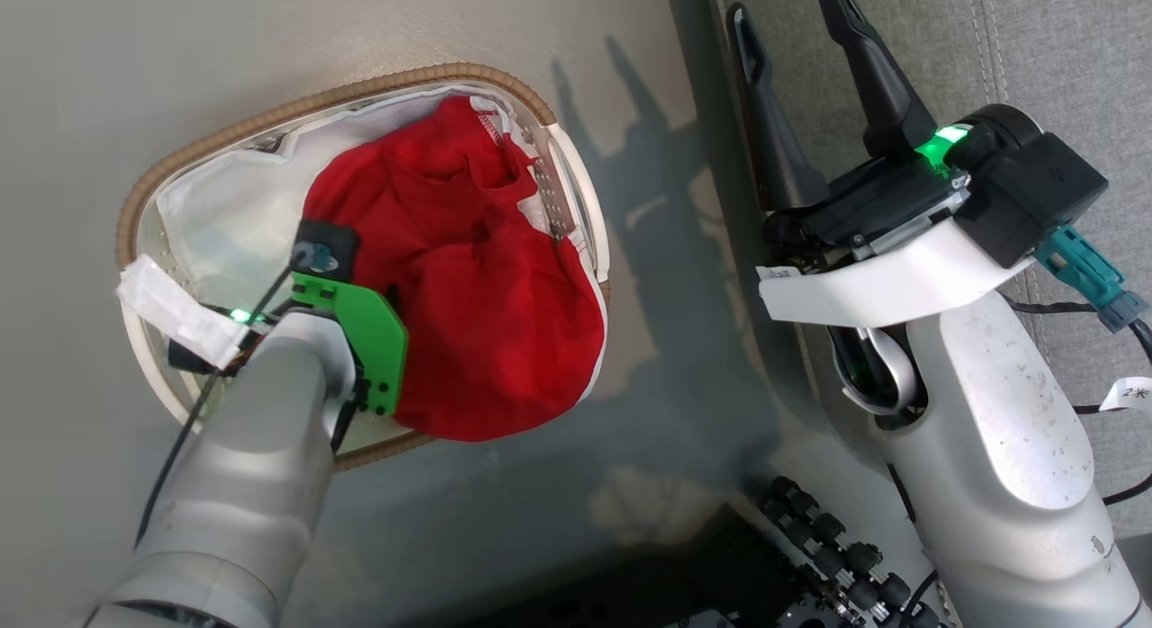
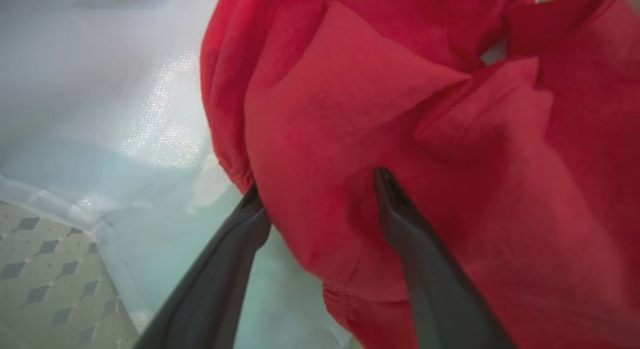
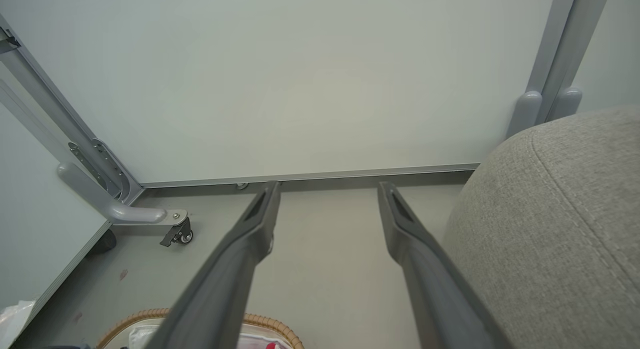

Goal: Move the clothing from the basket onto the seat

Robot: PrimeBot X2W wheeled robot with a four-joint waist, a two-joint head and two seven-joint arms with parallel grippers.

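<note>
Head view: noted red clothing heaped inside basket; right gripper spread wide, empty, tips by seat edge.
Left wrist view: found left gripper wide, straddling a clothing fold, white liner left of fingers.
Right wrist view: logged seat right of the spread tips, basket rim beneath.

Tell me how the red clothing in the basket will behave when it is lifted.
The clothing lies in soft folds, so it will probably sag and drape rather than hold shape. It looks thin, so likely light. The left gripper, open astride one fold, may lift only that layer, the rest trailing over the basket rim.
</note>
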